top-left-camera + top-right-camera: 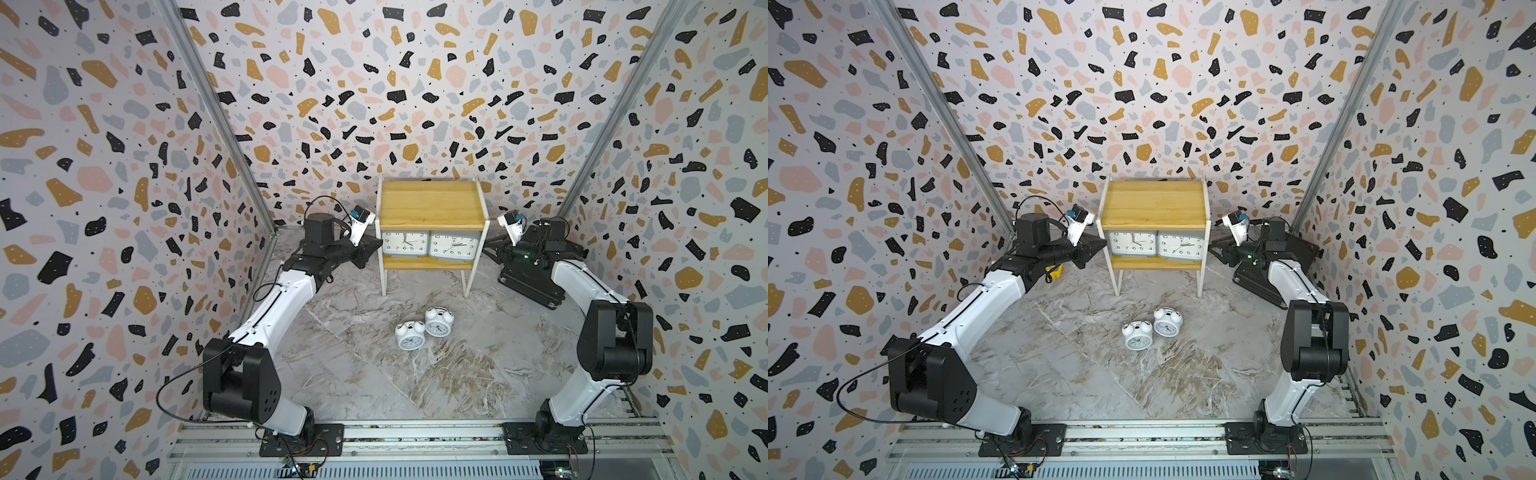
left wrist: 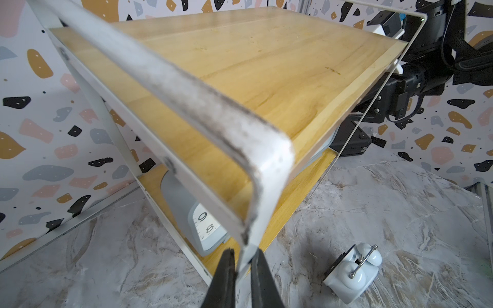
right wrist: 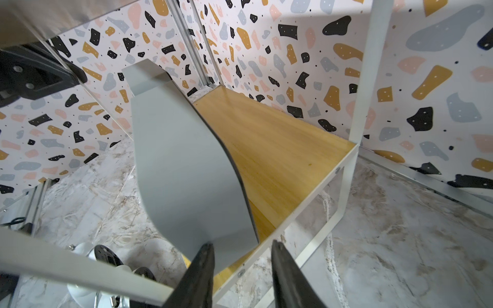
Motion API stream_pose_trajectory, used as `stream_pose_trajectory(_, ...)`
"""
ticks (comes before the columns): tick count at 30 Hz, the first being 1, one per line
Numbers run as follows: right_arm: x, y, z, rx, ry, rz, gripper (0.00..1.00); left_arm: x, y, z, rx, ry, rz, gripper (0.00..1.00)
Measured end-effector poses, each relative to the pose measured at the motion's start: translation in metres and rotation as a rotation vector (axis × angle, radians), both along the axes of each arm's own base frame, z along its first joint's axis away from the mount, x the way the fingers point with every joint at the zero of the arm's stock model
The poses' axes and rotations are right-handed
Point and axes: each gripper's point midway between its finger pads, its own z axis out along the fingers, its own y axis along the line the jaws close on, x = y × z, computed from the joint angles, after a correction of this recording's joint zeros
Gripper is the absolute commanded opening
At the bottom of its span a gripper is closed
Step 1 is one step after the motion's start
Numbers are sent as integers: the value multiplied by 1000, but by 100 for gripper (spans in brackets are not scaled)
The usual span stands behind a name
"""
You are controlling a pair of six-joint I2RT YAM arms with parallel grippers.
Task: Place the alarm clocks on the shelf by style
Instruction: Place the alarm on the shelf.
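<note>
Two sets of jaws flank the shelf [image 1: 432, 199]. The left jaws clench its white front upright. On its lower board two grey clocks [image 1: 405, 244] stand side by side. The right jaws are released, apart beside the right-hand one. Two white twin-bell clocks [image 1: 410, 336] lie on the worktop [image 1: 374, 374] in front.

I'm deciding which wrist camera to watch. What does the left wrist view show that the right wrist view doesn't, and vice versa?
Left wrist only: the shelf with its bare top board, the left gripper shut on its white frame, and one grey clock with its numbered dial. Right wrist only: the right gripper open, close to the other grey clock, seen from its plain side. Both: the shelf's lower board, the marble floor and a round white clock on it.
</note>
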Motion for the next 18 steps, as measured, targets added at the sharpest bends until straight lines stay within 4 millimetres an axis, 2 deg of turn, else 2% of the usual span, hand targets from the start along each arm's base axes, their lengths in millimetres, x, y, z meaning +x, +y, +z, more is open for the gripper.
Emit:
stream_pose_trajectory(4, 1, -3, -4, -18, 12, -17, 55, 0, 0, 0, 0, 1, 1, 14)
stream_pose_trajectory(8, -3, -11, 1, -37, -1, -48, 59, -1, 0, 0, -1, 8, 3, 15)
stream_pose_trajectory(11, -12, -22, 13, -48, -28, -84, 59, -2, 1, 1, -3, 16, 8, 16)
stream_pose_trajectory(15, -24, -37, 28, -67, -68, -145, 60, -7, 3, 3, -12, 40, 19, 22)
stream_pose_trajectory(18, -39, -42, 33, -72, -89, -193, 62, -15, 5, 12, -28, 38, 29, 29)
